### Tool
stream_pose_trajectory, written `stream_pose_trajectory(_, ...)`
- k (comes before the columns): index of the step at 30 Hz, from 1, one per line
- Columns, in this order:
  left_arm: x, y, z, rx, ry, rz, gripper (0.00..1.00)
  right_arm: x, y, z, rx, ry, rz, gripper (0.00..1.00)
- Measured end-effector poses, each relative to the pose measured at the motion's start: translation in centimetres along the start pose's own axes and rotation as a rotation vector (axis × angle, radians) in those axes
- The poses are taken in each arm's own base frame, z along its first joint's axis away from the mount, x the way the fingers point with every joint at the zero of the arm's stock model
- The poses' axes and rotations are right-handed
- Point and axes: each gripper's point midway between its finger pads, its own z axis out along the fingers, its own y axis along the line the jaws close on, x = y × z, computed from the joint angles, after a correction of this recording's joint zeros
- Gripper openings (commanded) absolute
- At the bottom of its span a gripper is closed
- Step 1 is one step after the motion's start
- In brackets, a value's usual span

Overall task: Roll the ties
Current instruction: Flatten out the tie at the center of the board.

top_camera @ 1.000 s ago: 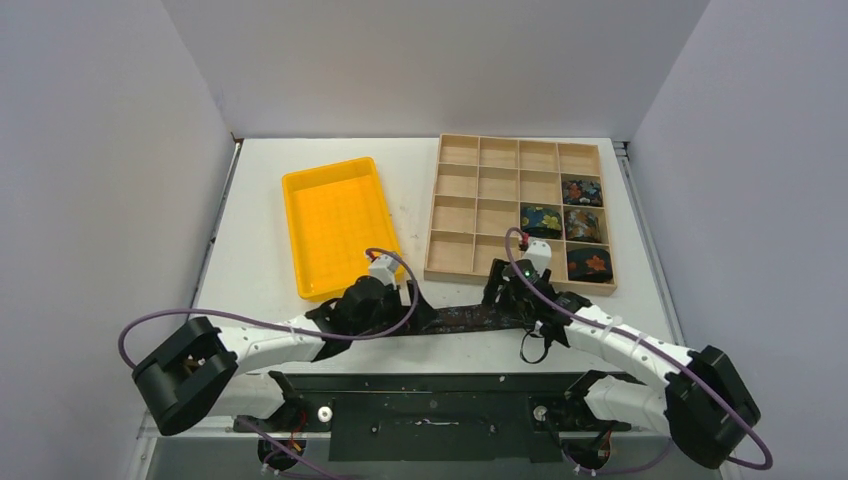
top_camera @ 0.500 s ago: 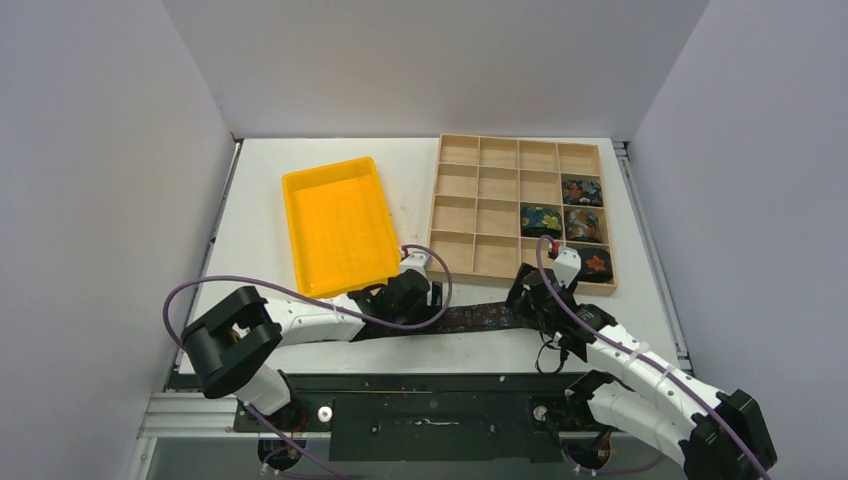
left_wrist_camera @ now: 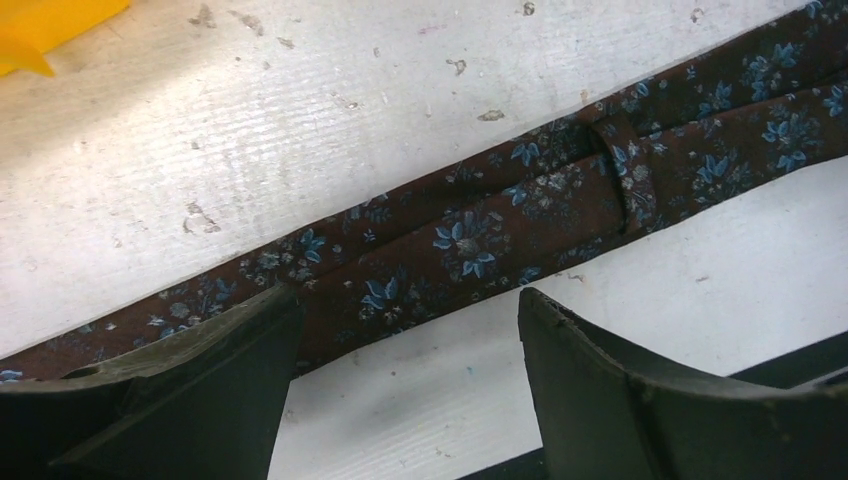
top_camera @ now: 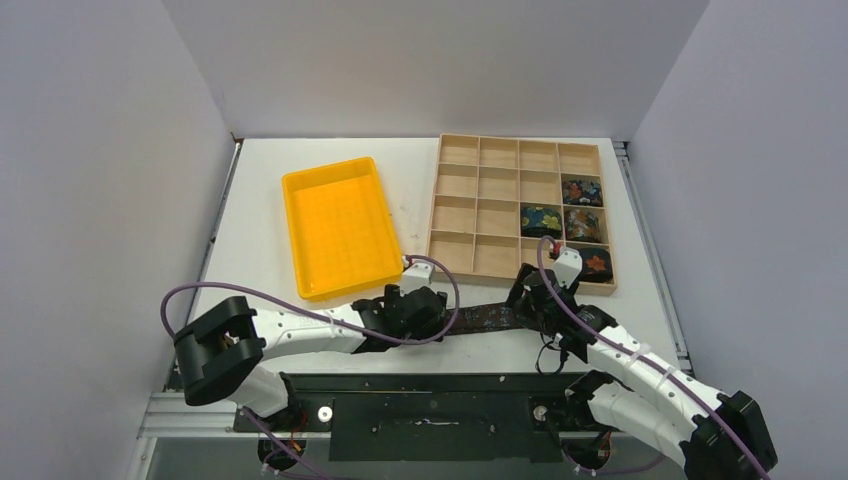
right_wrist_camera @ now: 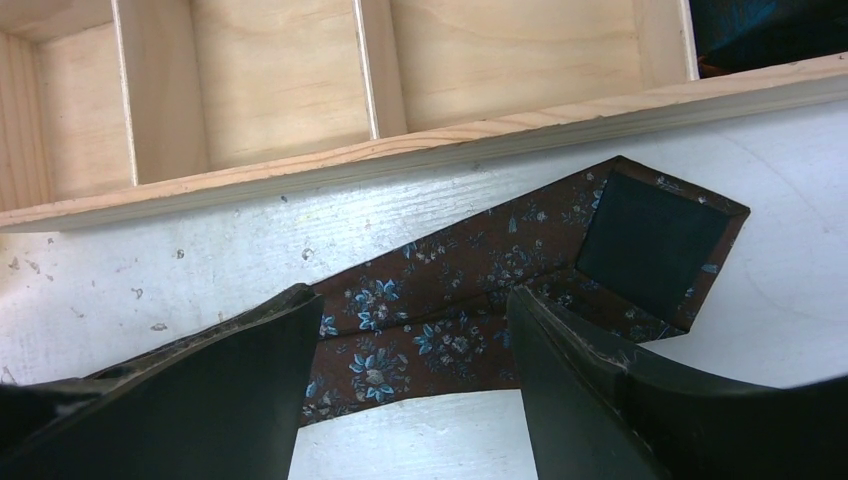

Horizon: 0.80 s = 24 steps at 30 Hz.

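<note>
A dark brown tie with blue flowers (top_camera: 480, 318) lies unrolled and flat near the table's front edge. It shows underside up in the left wrist view (left_wrist_camera: 470, 235) and in the right wrist view (right_wrist_camera: 450, 300), where its wide pointed end lies at the right. My left gripper (top_camera: 432, 318) (left_wrist_camera: 405, 330) is open just above the strip's middle. My right gripper (top_camera: 527, 300) (right_wrist_camera: 410, 330) is open over the wide end. Several rolled ties (top_camera: 582, 225) sit in cells of the wooden tray (top_camera: 480, 215).
A yellow bin (top_camera: 338, 225) stands left of the wooden tray. The tray's front wall (right_wrist_camera: 400, 150) runs just beyond the tie's wide end. A black rail (top_camera: 430, 385) lines the table's front edge. Grey walls close in both sides.
My left gripper has barely moved along the tie, staying near its middle. My right gripper shifted right to the wide end and then stayed. The tie remains flat.
</note>
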Motion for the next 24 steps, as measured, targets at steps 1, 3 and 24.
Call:
stream_pose_trajectory(1, -0.1, 0.1, -0.1, -0.010, -0.005, 0.001, 0.73, 0.0, -0.1, 0.0, 0.003, 0.000, -0.001, 0.68)
stream_pose_trajectory(3, -0.2, 0.4, -0.1, -0.030, -0.012, -0.002, 0.66, 0.1, -0.1, 0.1, 0.005, 0.001, -0.002, 0.67)
stream_pose_trajectory(24, 1.4, 2.7, 1.6, -0.150, -0.009, 0.003, 0.00, -0.5, -0.8, 0.3, 0.057, -0.039, 0.049, 0.64)
